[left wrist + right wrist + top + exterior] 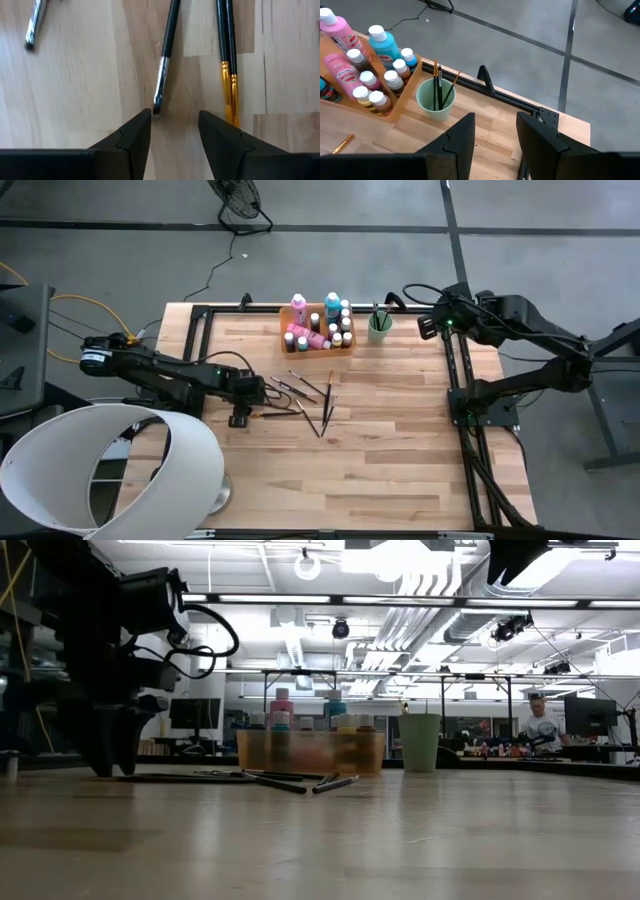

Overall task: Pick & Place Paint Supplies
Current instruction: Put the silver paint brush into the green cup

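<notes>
A handful of paintbrushes point(300, 392) is scattered mid-table, while the paint bottles point(322, 323) are packed in the orange tray point(283, 332) near the green cup point(379, 327). The left gripper point(174, 131) is lowered over one brush tip, fingers parted, nothing grasped. The right gripper point(495, 135) is parked high by the cup, fingers apart and empty.

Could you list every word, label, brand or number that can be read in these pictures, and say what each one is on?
None can be read.
Pink paint bottles: red label patches, print too blurred to read.
Brown paint bottles: label bands, too small to read.
Teal paint bottle: no legible text.
Paintbrushes: no lettering visible on the handles.
Green cup and orange tray: plain, no markings.
</notes>
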